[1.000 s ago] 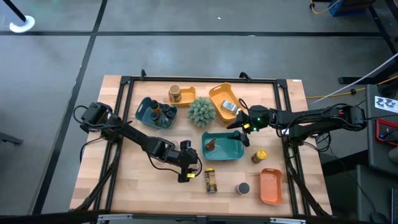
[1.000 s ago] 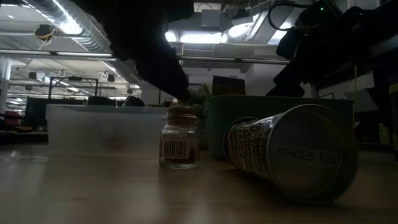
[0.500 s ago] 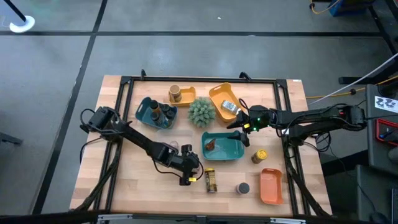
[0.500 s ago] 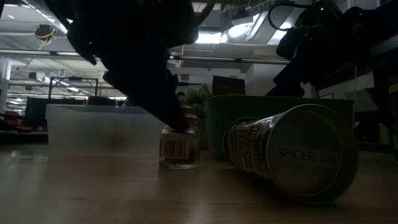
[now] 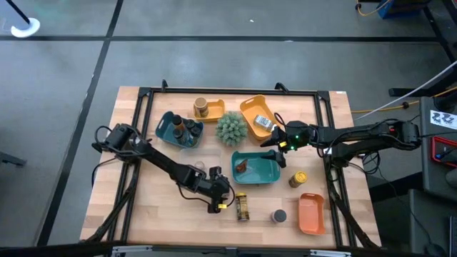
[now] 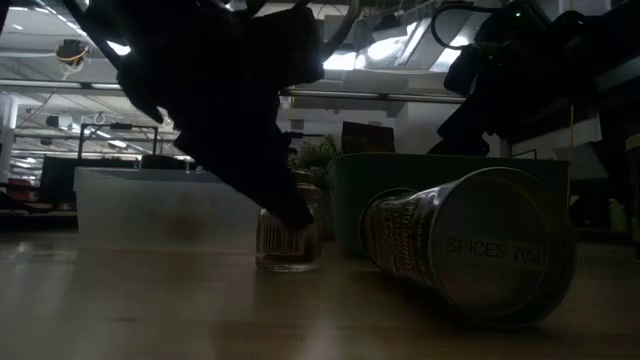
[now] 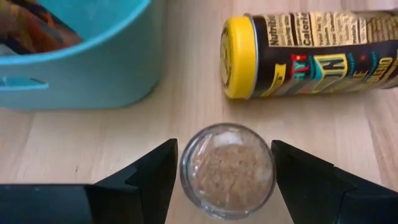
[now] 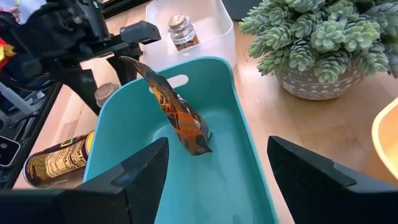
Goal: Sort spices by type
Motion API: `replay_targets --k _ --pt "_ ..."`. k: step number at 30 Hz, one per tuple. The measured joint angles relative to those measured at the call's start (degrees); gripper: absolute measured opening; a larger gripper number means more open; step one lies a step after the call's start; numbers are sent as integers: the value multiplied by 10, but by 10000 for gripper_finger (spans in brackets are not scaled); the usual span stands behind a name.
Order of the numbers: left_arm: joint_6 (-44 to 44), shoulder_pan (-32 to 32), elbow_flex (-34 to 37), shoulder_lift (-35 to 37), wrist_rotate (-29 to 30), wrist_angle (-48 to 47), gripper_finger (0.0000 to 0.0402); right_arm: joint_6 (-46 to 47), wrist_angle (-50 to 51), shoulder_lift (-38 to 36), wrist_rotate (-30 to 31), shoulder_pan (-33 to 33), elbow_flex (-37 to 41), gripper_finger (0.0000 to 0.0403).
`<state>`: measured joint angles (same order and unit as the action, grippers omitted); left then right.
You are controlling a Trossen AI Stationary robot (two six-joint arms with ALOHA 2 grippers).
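A small clear glass jar (image 7: 227, 168) of tan spice stands upright on the wood, near the teal tray (image 7: 74, 56). My left gripper (image 7: 225, 163) is open, pointing down at a slant, with one finger on each side of the jar; in the low view a finger (image 6: 285, 200) covers the jar's upper part. A yellow-lidded jar (image 5: 242, 207) lies on its side beside it. My right gripper (image 8: 217, 171) hangs open over the teal tray (image 5: 257, 168), in which an amber packet (image 8: 177, 112) leans. My left gripper straddles the small jar from above at a slant. Its fingers (image 7: 158, 171) stand very close to the jar's round wall (image 7: 186, 168) on two opposite sides. I cannot tell whether they touch it. The jar stands on the table.
The green spiky plant (image 5: 230, 128) stands mid-table. A dark teal tray (image 5: 178, 130) with dark-capped jars and two orange trays (image 5: 207, 108) (image 5: 258, 118) lie along the far side. A clear tray (image 6: 160, 205), a grey tin (image 5: 278, 215), a yellow-lidded jar (image 5: 298, 178) and another orange tray (image 5: 310, 213) are nearby.
My left gripper has come down from just above the small glass jar until its fingers stand at the jar's sides. The jar has stayed where it was. My right gripper has kept still.
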<state>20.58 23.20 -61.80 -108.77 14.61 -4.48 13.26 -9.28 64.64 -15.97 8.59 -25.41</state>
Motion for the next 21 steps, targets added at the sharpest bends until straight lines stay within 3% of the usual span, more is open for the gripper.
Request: replay_targets --k 4,11,21 --pt "-1 0 0 0 0 2 228 0 1 0 0 0 0 273" --pt "4 0 0 0 0 11 167 0 0 0 0 0 0 273" --pt "68 -5 0 44 -4 6 176 0 -12 0 0 0 0 273"
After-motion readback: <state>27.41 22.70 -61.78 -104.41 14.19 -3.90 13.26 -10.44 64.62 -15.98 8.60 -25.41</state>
